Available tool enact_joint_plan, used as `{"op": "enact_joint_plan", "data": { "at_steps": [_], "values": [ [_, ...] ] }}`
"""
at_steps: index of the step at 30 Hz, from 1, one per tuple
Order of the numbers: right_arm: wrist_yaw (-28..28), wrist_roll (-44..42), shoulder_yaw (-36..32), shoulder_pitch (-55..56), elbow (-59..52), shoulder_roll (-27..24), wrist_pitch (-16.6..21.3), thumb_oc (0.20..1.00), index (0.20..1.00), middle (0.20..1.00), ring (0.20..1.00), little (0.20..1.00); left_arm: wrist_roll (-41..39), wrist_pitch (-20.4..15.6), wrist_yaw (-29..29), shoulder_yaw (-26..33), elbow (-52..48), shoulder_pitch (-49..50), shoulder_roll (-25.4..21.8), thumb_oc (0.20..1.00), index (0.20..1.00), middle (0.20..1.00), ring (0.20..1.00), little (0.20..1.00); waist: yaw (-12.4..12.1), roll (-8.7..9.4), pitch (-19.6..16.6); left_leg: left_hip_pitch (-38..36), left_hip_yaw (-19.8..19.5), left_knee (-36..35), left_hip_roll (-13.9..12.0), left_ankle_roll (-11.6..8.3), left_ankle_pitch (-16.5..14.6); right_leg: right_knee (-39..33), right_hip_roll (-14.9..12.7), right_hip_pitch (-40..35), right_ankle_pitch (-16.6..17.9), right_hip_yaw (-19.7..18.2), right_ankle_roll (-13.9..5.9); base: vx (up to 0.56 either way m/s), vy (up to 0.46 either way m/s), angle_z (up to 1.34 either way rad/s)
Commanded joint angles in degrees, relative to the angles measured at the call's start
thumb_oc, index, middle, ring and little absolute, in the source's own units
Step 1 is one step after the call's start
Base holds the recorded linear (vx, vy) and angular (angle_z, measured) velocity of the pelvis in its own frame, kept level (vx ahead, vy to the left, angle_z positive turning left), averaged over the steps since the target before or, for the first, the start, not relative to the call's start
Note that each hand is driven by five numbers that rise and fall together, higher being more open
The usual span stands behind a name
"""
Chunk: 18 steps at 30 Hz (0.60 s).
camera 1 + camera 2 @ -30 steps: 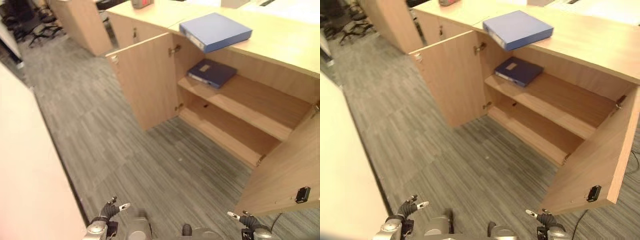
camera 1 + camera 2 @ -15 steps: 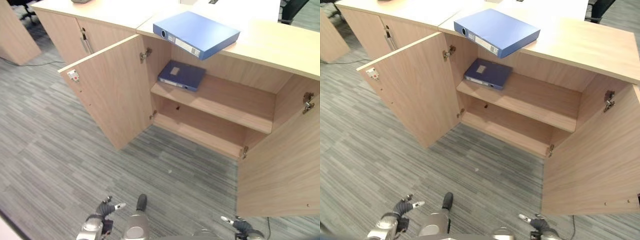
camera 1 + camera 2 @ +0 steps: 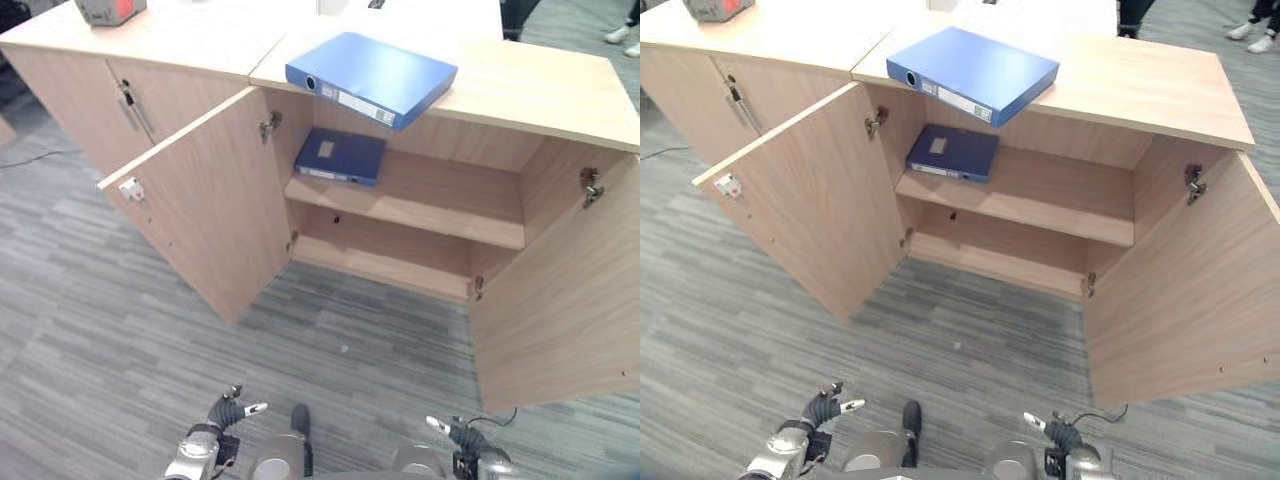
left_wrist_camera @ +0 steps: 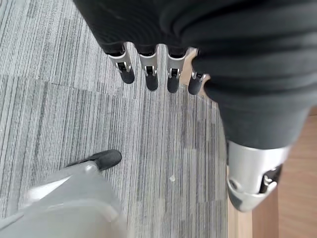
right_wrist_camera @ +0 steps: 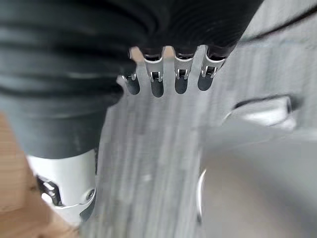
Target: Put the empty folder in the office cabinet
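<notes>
1. My left hand (image 3: 228,412) and right hand (image 3: 452,434) hang relaxed, holding nothing.
2. The blue folder (image 3: 371,77) lies on the cabinet top (image 3: 540,85), well ahead of both, overhanging its edge.
3. A clumsy grab could tip it off; the open doors (image 3: 200,205) could snag my arms.

The folder (image 3: 372,76) on top is bright blue with a white spine label. The second folder (image 3: 340,156) on the shelf is darker navy with a pale label. The cabinet (image 3: 530,90) is light wood-grain. The carpet (image 3: 110,330) is grey, striped in patchwork blocks.
</notes>
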State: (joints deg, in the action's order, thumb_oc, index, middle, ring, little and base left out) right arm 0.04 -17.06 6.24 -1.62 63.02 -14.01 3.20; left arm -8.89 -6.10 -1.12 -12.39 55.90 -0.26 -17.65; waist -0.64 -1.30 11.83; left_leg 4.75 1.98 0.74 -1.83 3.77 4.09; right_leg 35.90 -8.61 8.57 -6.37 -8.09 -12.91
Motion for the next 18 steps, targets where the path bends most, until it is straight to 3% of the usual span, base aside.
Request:
{"op": "enact_joint_plan", "data": {
  "at_steps": [1,3,4,5,7,10,13,15,16,17,18],
  "values": [
    [-0.94,-2.94,0.46,0.16,-3.30,-3.10,1.72,1.000,1.000,1.000,1.000,1.000,-1.14,-0.92,0.36,0.75,-5.30,-1.90,-2.15,1.000,1.000,1.000,1.000,1.000,-0.02,-0.42,2.34,-1.37,0.27,0.92,-2.23,-6.11,-4.04,-16.08,3.22,-2.80,-1.00,11.81,4.70,0.17,0.042,-0.33],
    [-0.98,-2.91,0.59,0.08,-3.27,-3.51,1.68,1.000,1.000,1.000,1.000,1.000,-0.93,-1.03,0.53,0.73,-5.52,-1.41,-1.88,1.000,1.000,1.000,1.000,1.000,0.39,-0.56,2.62,-3.22,1.11,0.75,-1.91,-6.08,-6.14,-22.03,1.75,-0.47,1.60,14.66,5.18,0.23,-0.045,-0.24],
    [-1.06,-2.97,0.24,0.12,-3.14,-3.61,1.63,1.000,1.000,1.000,1.000,1.000,-0.69,-1.03,0.48,0.81,-4.98,-1.59,-1.70,1.000,1.000,1.000,1.000,1.000,1.62,-0.21,3.15,-4.78,0.55,1.03,-1.45,-6.40,-7.72,-26.36,0.05,3.15,5.15,13.93,4.05,0.25,-0.066,-0.09],
    [-1.06,-2.97,0.28,0.12,-3.13,-3.65,1.63,1.000,1.000,1.000,1.000,1.000,-0.67,-1.07,0.48,0.84,-4.90,-1.60,-1.63,1.000,1.000,1.000,1.000,1.000,1.62,-0.46,3.28,-5.02,0.55,1.30,-1.64,-6.35,-8.30,-26.87,0.25,2.55,5.19,14.00,3.89,0.30,-0.093,-0.06],
    [-1.02,-2.77,-0.53,0.36,-2.65,-3.51,1.06,1.000,1.000,1.000,1.000,1.000,-0.36,-1.05,0.19,1.29,-4.42,-1.57,-1.48,1.000,1.000,1.000,1.000,1.000,3.42,-0.41,4.02,-7.87,0.26,2.64,-1.84,-7.13,-11.17,-31.92,-3.35,6.18,8.76,15.74,2.37,0.30,-0.106,0.14],
    [-0.82,-2.47,-1.15,0.71,-1.86,-3.80,0.68,1.000,1.000,1.000,1.000,1.000,0.13,-1.12,0.30,1.32,-3.96,-1.43,-1.53,1.000,1.000,1.000,1.000,1.000,4.33,-0.49,4.45,-9.61,0.10,3.77,-2.40,-7.73,-12.84,-33.17,-5.34,7.18,10.03,16.25,1.61,0.26,-0.124,-0.08],
    [-0.30,-2.10,-1.82,1.94,0.03,-4.42,0.39,1.000,1.000,1.000,1.000,1.000,0.82,-1.37,0.88,1.89,-2.80,-0.13,-1.51,1.000,1.000,1.000,1.000,1.000,5.03,0.35,2.29,-14.06,0.48,4.48,-2.53,-9.13,-15.63,-33.99,-6.36,3.90,12.75,16.64,1.43,0.43,-0.186,-0.05],
    [-0.29,-2.05,-1.93,2.22,0.45,-4.72,0.40,1.000,1.000,1.000,1.000,1.000,0.81,-1.33,0.91,1.95,-2.57,0.23,-1.35,1.000,1.000,1.000,1.000,1.000,5.23,-0.03,1.93,-14.60,0.43,5.03,-3.44,-9.70,-15.51,-33.58,-5.94,3.25,12.70,16.65,1.72,0.21,-0.108,0.15],
    [-0.16,-2.00,-1.82,2.50,0.95,-4.99,0.43,1.000,1.000,1.000,1.000,1.000,0.75,-1.33,1.00,2.15,-1.92,0.49,-1.00,1.000,1.000,1.000,1.000,1.000,5.43,-0.44,1.52,-14.85,0.21,6.24,-4.56,-10.53,-14.27,-33.27,-5.13,2.44,12.34,16.61,2.31,0.26,-0.250,0.17],
    [-0.03,-1.57,-1.41,2.26,1.36,-5.49,0.45,1.000,1.000,1.000,1.000,1.000,-0.11,-1.10,0.92,2.62,-1.14,0.61,-0.54,1.000,1.000,1.000,1.000,1.000,5.47,-0.86,1.22,-13.33,-0.02,13.19,-6.42,-12.17,-9.50,-32.41,-3.72,0.79,10.81,17.03,4.04,0.26,-0.252,0.21],
    [-0.03,-1.57,-1.40,2.24,1.39,-5.50,0.46,1.000,1.000,1.000,1.000,1.000,-0.12,-1.10,0.92,2.63,-1.13,0.59,-0.52,1.000,1.000,1.000,1.000,1.000,5.57,-0.96,1.22,-13.12,-0.16,13.51,-6.56,-12.26,-9.65,-32.34,-3.62,0.81,10.74,17.16,4.11,0.22,-0.253,0.28]
  ]
}}
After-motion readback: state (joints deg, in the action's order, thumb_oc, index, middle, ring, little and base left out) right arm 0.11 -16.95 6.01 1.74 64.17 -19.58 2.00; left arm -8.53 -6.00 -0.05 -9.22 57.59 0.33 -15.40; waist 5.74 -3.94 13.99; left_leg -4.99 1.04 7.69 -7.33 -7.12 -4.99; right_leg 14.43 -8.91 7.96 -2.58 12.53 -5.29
